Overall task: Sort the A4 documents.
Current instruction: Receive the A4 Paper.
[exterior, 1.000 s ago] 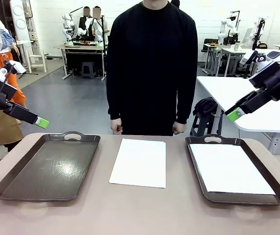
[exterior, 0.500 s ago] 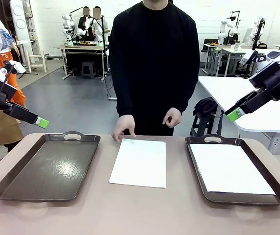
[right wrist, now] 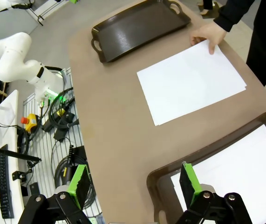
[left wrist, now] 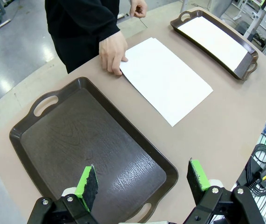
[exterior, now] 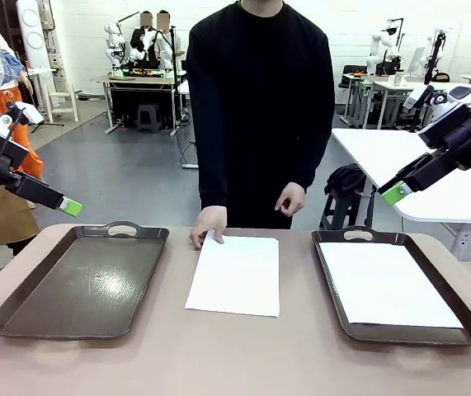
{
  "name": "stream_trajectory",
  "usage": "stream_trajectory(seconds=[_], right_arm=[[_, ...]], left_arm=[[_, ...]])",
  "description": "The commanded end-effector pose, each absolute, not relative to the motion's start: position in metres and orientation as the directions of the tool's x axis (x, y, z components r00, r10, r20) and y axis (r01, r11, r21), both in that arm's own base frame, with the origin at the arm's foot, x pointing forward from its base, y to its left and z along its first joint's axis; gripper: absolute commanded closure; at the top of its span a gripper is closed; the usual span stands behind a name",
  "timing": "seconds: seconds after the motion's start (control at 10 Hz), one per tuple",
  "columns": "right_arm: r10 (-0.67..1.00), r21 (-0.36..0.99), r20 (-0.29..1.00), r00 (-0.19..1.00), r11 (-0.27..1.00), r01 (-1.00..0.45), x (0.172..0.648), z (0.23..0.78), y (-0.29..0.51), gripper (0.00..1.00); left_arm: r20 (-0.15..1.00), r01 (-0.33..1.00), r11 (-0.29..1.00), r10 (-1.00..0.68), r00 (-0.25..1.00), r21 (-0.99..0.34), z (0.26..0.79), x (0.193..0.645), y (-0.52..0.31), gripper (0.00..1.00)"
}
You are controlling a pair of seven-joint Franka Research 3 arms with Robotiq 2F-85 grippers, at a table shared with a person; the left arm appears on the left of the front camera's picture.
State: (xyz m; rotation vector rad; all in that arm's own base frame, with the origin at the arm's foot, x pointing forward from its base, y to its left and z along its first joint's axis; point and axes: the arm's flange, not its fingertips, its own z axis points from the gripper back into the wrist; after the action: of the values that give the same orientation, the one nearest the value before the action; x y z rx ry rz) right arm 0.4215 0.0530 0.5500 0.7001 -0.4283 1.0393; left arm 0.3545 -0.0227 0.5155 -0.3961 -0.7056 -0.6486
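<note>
One white A4 document [exterior: 233, 274] [left wrist: 166, 79] [right wrist: 191, 82] lies on the bare table between two dark brown trays. The person's hand [exterior: 209, 224] [left wrist: 112, 50] [right wrist: 208, 33] rests on its far left corner. Another A4 document [exterior: 388, 284] [left wrist: 213, 40] [right wrist: 239, 175] lies flat in the right tray [exterior: 332, 285]. The left tray [exterior: 82, 280] [left wrist: 91, 147] [right wrist: 139, 27] holds nothing. My left gripper [exterior: 70, 206] [left wrist: 143, 184] hangs open above the left tray's outer side. My right gripper [exterior: 395, 193] [right wrist: 133, 183] hangs open above the right tray's far edge.
The person in a black top stands at the far table edge, the other hand [exterior: 289, 198] held at waist height. A white side table [exterior: 400, 165] stands behind the right tray. Bare tabletop [exterior: 235, 355] runs along the near edge.
The person's hands rose from their sides; one came down onto the middle sheet's far left corner and nudged it slightly. Both arms stayed still.
</note>
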Motion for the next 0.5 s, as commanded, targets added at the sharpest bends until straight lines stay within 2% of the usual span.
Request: stream_trajectory(seconds=[0.0,0.4], right_arm=[[0.631,0.316,0.630,0.453,0.324,-0.892,0.4210,0.5506,0.0533,0.00],[0.631,0.316,0.630,0.453,0.324,-0.892,0.4210,0.5506,0.0533,0.00]], left_arm=[[0.710,0.677,0.726,-0.411,0.572,-0.125,0.5139,0.3555,-0.0203,0.00],[0.710,0.677,0.726,-0.411,0.572,-0.125,0.5139,0.3555,-0.0203,0.00]])
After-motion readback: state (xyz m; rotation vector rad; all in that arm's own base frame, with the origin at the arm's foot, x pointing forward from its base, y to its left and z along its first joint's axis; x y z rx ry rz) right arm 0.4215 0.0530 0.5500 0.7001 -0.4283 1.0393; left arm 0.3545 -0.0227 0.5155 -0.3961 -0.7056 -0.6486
